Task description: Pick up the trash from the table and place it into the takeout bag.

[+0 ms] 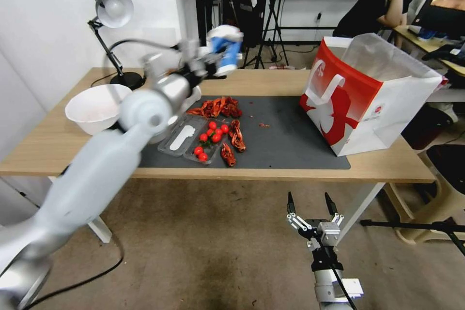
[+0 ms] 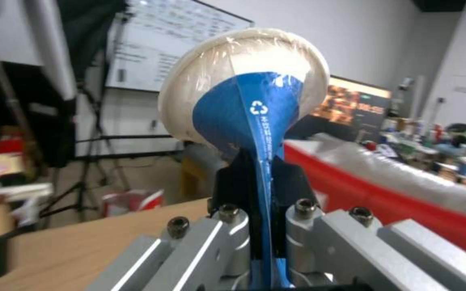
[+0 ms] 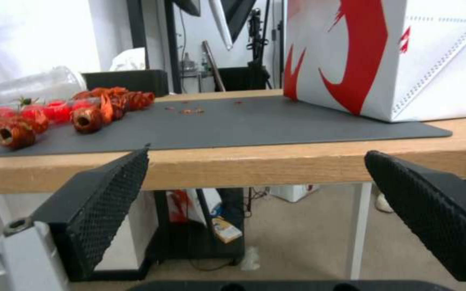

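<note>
- Head view: our left gripper (image 1: pixel 213 64) is raised above the far edge of the table (image 1: pixel 58 145), clamped on the blue white-lidded cup (image 1: pixel 225 48). The cup is held roughly upright, its long axis running toward 12 o'clock with the lid end up. The takeout bag (image 1: pixel 368 92) stands at 3 o'clock from the cup, well apart, with its mouth open upward and its silvery lining showing. We judge that the carry turns on this one relation: the cup must travel rightward across the dark mat (image 1: pixel 286 140) and clear the bag's near rim. Our left arm is the one with the load; our right gripper (image 1: pixel 312 206) hangs below the table's front edge at 6 o'clock from the bag, fingers spread wide and holding nothing. Crayfish shells (image 1: pixel 219 106), cherry tomatoes (image 1: pixel 213 133) and a white bowl (image 1: pixel 97 106) lie on the table.
- Left wrist view: the fingers (image 2: pixel 233 182) pinch the cup's blue wall (image 2: pixel 252 117) flat between them, lid end pointing up. The bag's red side (image 2: pixel 373 178) lies off at 4 o'clock from the cup, lower than it.
- Right wrist view: the black ribbed pads (image 3: pixel 111 194) stand far apart, level with the table edge (image 3: pixel 276 165). The bag's red-and-white wall (image 3: pixel 362 56) rises at 1 o'clock, the shells (image 3: pixel 87 111) at 10 o'clock.
</note>
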Controlling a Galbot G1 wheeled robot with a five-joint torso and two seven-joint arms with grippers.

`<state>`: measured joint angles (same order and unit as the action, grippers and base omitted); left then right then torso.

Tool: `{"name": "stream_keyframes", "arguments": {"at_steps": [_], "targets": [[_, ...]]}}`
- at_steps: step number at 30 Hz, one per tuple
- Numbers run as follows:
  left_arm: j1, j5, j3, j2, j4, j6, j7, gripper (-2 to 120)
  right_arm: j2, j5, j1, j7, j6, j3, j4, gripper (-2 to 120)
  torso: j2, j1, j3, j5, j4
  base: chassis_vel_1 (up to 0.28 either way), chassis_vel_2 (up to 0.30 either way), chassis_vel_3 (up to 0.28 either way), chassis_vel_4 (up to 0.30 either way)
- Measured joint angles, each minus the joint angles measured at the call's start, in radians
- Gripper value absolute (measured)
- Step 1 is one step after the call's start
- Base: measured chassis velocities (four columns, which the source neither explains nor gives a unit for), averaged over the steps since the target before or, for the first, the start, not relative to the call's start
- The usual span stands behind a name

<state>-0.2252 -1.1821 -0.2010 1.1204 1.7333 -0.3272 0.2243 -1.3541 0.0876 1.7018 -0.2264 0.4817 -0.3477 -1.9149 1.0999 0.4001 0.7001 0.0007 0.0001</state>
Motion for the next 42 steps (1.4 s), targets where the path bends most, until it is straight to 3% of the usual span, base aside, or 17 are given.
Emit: {"name": "stream_keyframes", "arguments": {"at_steps": [2,3,5,6,9,10,14,17,20,26,28,33,40,42], "targets": [[0.065,0.000,-0.056,0.078,-0.058,0.001,0.001,1,-0.009,-0.004,0.003,-0.002,0.000,-0.005,-0.003,100,0.000,0.000,0.000,-0.0005,0.0000,0.000,0.000,0.000,0.000],[0.065,0.000,-0.056,0.078,-0.058,0.001,0.001,1,-0.009,-0.004,0.003,-0.002,0.000,-0.005,-0.003,100,0.000,0.000,0.000,-0.0005,0.0000,0.000,0.000,0.000,0.000],[0.159,0.000,-0.135,0.201,-0.146,0.019,-0.005,1,-0.016,-0.005,0.007,-0.004,0.001,-0.012,-0.003,100,0.000,0.000,0.000,-0.0003,-0.0002,0.000,0.000,0.000,0.000],[0.159,0.000,-0.135,0.201,-0.146,0.019,-0.005,1,-0.016,-0.005,0.007,-0.004,0.001,-0.012,-0.003,100,0.000,0.000,0.000,-0.0003,-0.0002,0.000,0.000,0.000,0.000],[0.232,0.004,-0.220,0.300,-0.208,0.042,-0.009,1,-0.021,-0.006,0.014,-0.007,0.011,-0.018,0.003,100,0.000,0.000,0.000,-0.0003,-0.0004,0.000,0.000,0.000,0.000],[0.232,0.004,-0.220,0.300,-0.208,0.042,-0.009,1,-0.021,-0.006,0.014,-0.007,0.011,-0.018,0.003,100,0.000,0.000,0.000,-0.0003,-0.0004,0.000,0.000,0.000,0.000],[0.308,0.007,-0.272,0.417,-0.298,0.046,-0.027,1,-0.022,-0.006,0.021,-0.009,0.024,-0.021,0.011,100,0.000,0.000,0.000,-0.0004,-0.0002,0.000,0.000,0.000,0.000],[0.337,0.009,-0.297,0.453,-0.349,0.052,-0.034,1,-0.018,-0.006,0.022,-0.010,0.027,-0.022,0.012,100,0.000,0.000,0.000,-0.0005,0.0000,0.000,0.000,0.000,0.000],[0.366,0.024,-0.333,0.486,-0.415,0.062,-0.043,1,-0.016,-0.005,0.023,-0.011,0.030,-0.023,0.011,100,0.000,0.000,0.000,-0.0003,-0.0002,0.000,0.000,0.000,0.000],[0.374,0.073,-0.392,0.491,-0.453,0.085,-0.056,1,-0.015,-0.004,0.023,-0.011,0.034,-0.020,0.013,100,0.000,0.000,0.000,-0.0006,-0.0001,0.000,0.000,0.000,0.000],[0.366,0.095,-0.408,0.484,-0.454,0.090,-0.058,11,-0.014,-0.004,0.024,-0.011,0.037,-0.019,0.017,100,0.000,0.000,0.000,-0.0006,0.0001,0.000,0.000,0.000,0.000],[0.358,0.109,-0.411,0.484,-0.460,0.092,-0.058,23,-0.013,-0.004,0.025,-0.011,0.037,-0.018,0.018,100,0.000,0.000,0.000,-0.0007,0.0001,0.000,0.000,0.000,0.000],[0.350,0.133,-0.404,0.474,-0.458,0.106,-0.050,53,-0.014,-0.004,0.023,-0.010,0.037,-0.015,0.018,100,0.000,0.000,0.000,-0.0007,-0.0001,0.000,0.000,0.000,0.000],[0.348,0.133,-0.404,0.469,-0.452,0.105,-0.050,56,-0.015,-0.004,0.022,-0.010,0.037,-0.014,0.019,100,0.000,0.000,0.000,-0.0007,-0.0001,0.000,0.000,0.000,0.000]]}}
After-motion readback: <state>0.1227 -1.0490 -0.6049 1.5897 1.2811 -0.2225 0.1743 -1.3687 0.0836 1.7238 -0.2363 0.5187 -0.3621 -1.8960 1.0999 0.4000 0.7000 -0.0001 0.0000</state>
